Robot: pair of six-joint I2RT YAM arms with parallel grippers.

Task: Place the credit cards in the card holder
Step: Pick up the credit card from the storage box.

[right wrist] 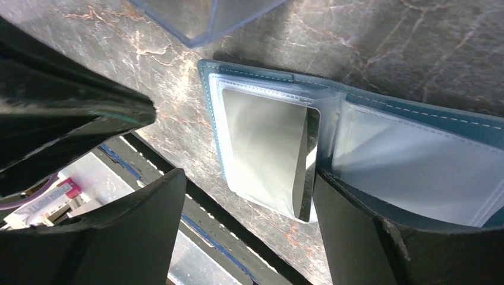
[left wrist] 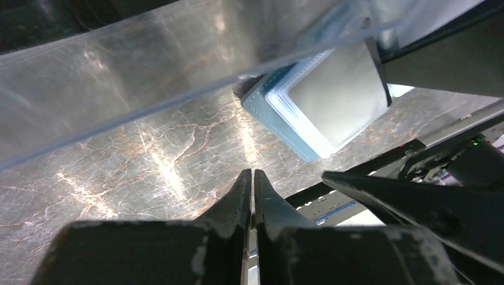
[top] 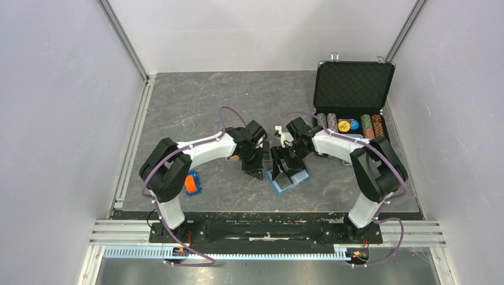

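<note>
Tabletop (top: 196,107) of dark marbled grey carries the card holder (top: 295,178) just below the middle of the overhead view, lying open with its pale clear pockets facing up. Directly over it hangs the right tool (top: 284,167), released, its jaws spread wide and gripping nothing. In the right wrist view its two black fingers (right wrist: 356,237) frame a credit card (right wrist: 267,148), a glossy grey-looking rectangle lying at the holder's left-hand pocket. Whether the card sits fully inside the sleeve cannot be told. The right-hand finger stands just beside the card's long edge. The left tool (top: 255,171) is just to the left of the holder, clenched on nothing, and in the left wrist view its tips are pressed together above bare tabletop. A clear plastic tray (left wrist: 148,71) fills the upper left of that view. An orange-and-blue block (top: 191,184) lies at lower left of the overhead view beside the left arm, and an open black chip case (top: 353,89) stands at upper right.
</note>
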